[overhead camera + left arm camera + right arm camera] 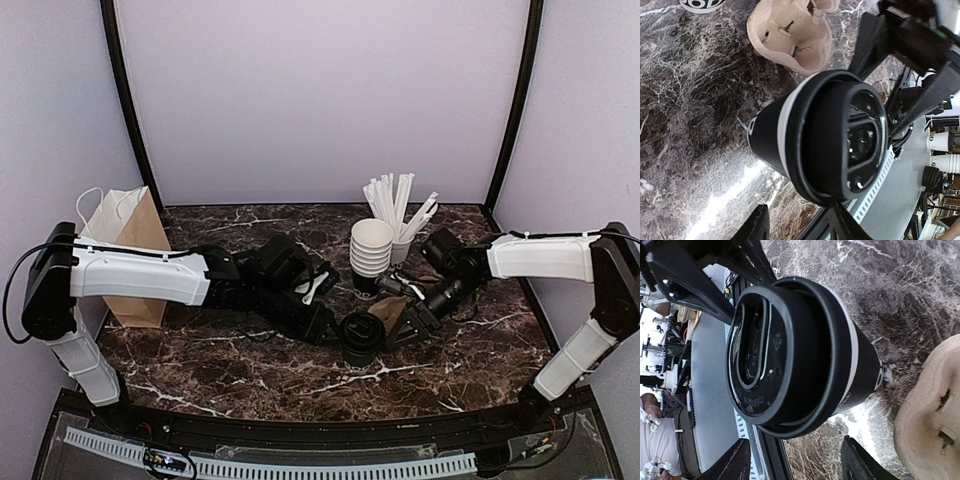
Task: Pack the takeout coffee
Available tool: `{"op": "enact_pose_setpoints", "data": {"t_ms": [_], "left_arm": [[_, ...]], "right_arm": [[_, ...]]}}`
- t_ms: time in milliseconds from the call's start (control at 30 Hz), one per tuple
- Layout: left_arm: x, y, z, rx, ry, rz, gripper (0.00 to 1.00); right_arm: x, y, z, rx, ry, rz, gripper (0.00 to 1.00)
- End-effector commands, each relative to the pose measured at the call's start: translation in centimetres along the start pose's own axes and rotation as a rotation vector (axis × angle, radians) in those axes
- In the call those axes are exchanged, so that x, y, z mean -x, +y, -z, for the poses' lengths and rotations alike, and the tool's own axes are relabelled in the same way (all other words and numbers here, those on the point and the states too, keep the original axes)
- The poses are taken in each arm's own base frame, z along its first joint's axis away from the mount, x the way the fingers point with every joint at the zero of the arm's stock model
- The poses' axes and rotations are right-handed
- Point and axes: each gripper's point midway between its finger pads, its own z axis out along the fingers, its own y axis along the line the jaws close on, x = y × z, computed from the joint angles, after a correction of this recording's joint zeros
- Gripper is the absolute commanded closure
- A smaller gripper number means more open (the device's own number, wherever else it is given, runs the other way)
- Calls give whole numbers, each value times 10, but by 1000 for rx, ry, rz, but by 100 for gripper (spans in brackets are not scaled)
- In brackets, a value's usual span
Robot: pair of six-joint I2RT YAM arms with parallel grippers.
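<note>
black cup (815, 140), lid on: where is it?
upright on the marble table (200, 370), between both grippers, just ahead of each one's fingers.
left gripper (799, 227)?
jaws apart, not closed on the cup.
right gripper (797, 465)?
same: spread, holding nothing. a pulp carrier (930, 410) lies just beside the cup.

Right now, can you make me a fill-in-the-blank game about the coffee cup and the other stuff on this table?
The takeout coffee has a lid coloured ____.
The brown paper bag stands at the ____ end of the table.
The wrapped straws are coloured ____.
Missing words: black; left; white.
</note>
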Motion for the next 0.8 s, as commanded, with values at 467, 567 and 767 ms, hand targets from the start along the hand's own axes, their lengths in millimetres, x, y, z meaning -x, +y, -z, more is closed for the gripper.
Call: {"op": "enact_pose_setpoints", "data": {"t_ms": [467, 567, 767], "left_arm": [[67, 73, 14, 170, -34, -24, 58], [84, 71, 24, 208, -54, -31, 58], [70, 44, 31, 40, -89, 90, 57]], "right_arm": [[30, 10, 23, -61, -107, 127, 37], [30, 6, 28, -78, -118, 99, 39], [37, -19, 48, -141, -205, -38, 52]]}}
